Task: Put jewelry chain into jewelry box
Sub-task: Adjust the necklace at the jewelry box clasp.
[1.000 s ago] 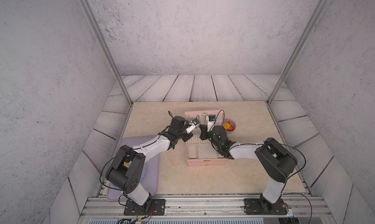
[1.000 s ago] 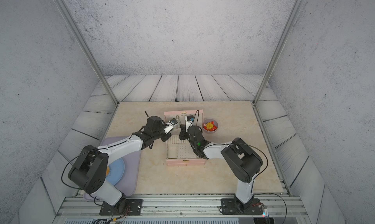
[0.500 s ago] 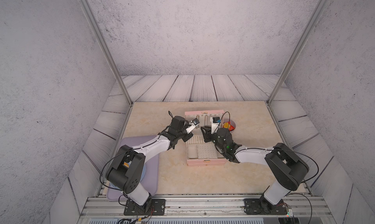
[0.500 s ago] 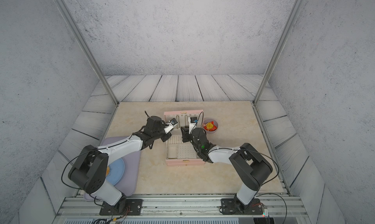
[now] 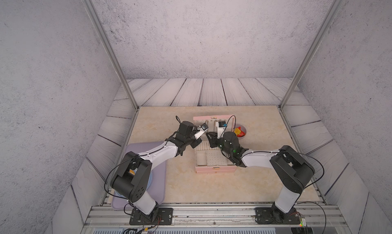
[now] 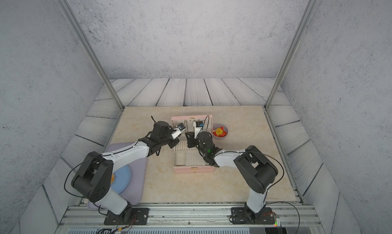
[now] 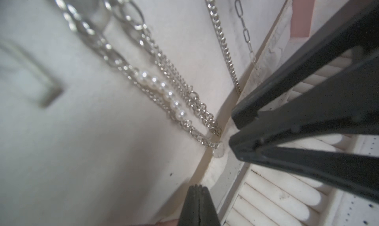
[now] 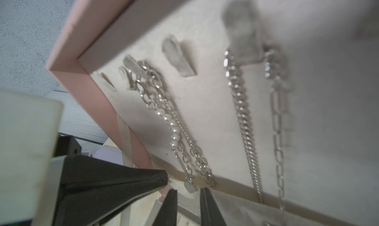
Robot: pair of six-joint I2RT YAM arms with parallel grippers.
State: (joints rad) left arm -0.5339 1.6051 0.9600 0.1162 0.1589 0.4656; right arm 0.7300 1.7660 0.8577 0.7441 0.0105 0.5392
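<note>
Right gripper [image 8: 189, 192] stands slightly parted and released. We see its tips at the lid's hinge line, just under the lower end of the jewelry chain [image 8: 172, 124] and not pinching it. Left gripper [image 7: 197, 191] is clenched, tips meeting, just beside the right one and crowding that corner. The chain, chunky links plus a pearl run, hangs from a hook in the upright lid of the open jewelry box [image 5: 215, 169], against the cream lining. A free hook [image 8: 178, 57] sits beside it. The hook after that carries a curb chain [image 8: 242, 116] and a long-link chain [image 8: 276, 128]. Ring rolls [image 7: 276, 194] lie below. A grey bowl [image 5: 243, 127] sits beside the lid. A purple mat [image 5: 159, 180] lies well apart, under the left arm.
</note>
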